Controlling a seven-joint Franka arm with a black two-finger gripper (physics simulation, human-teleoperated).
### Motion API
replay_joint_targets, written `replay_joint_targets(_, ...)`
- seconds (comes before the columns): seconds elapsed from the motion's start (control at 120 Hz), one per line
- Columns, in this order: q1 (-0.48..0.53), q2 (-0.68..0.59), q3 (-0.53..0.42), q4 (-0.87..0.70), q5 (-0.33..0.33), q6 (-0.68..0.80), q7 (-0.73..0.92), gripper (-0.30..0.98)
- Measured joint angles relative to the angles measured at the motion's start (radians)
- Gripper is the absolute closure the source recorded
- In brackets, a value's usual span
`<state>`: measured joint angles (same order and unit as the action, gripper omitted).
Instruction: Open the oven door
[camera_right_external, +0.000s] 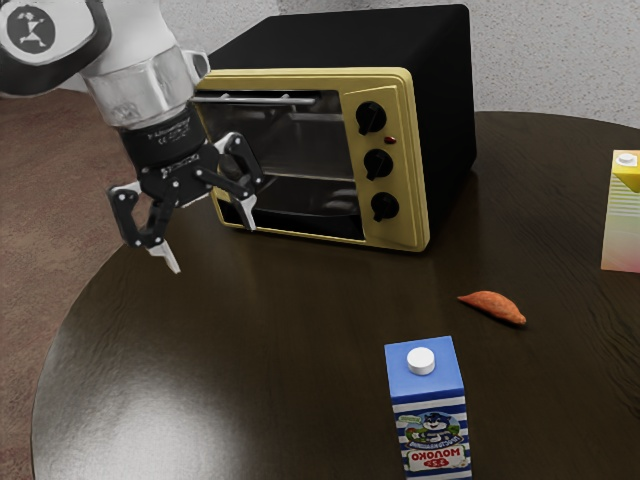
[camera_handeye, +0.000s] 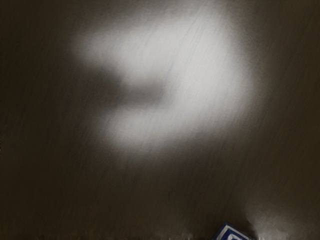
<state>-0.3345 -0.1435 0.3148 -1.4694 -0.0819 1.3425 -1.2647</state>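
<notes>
dark glass oven door, closed upright, metal handle across its top, on gold-fronted black oven

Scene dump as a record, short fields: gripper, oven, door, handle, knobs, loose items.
gripper: open, fingers pointing down, nothing between them
oven: gold front, black casing, on table
door: shut
handle: bar along door's upper edge, not gripped
knobs: three, black, stacked beside door
loose items: blue carton, upright; pale carton, cut off at the exterior view's right; orange root
</notes>
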Motion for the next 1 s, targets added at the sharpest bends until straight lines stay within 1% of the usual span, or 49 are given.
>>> replay_joint_targets(0.108,0.015,-0.008,-0.038,-0.043,-0.01,0.022,-0.174,0.0)
replay_joint_targets(0.175,0.052,0.036,-0.041,-0.055,-0.002,0.072,-0.266,0.0)
replay_joint_targets(0.2,0.074,0.068,-0.042,-0.025,0.012,0.098,-0.295,0.0)
replay_joint_targets(0.267,0.143,0.18,-0.042,0.119,0.04,0.175,-0.348,0.0)
replay_joint_targets(0.4,0.288,0.314,-0.046,0.263,0.062,0.299,-0.414,0.0)
replay_joint_targets(0.525,0.357,0.416,-0.047,0.338,0.063,0.407,-0.438,0.0)
replay_joint_targets(0.625,0.397,0.455,-0.048,0.37,0.049,0.468,-0.447,0.0)
replay_joint_targets(0.733,0.407,0.487,-0.067,0.435,0.038,0.519,-0.453,0.0)
replay_joint_targets(0.85,0.385,0.469,-0.074,0.451,0.04,0.56,-0.46,0.0)
replay_joint_targets(1.0,0.381,0.511,-0.126,0.463,0.04,0.631,-0.466,0.0)
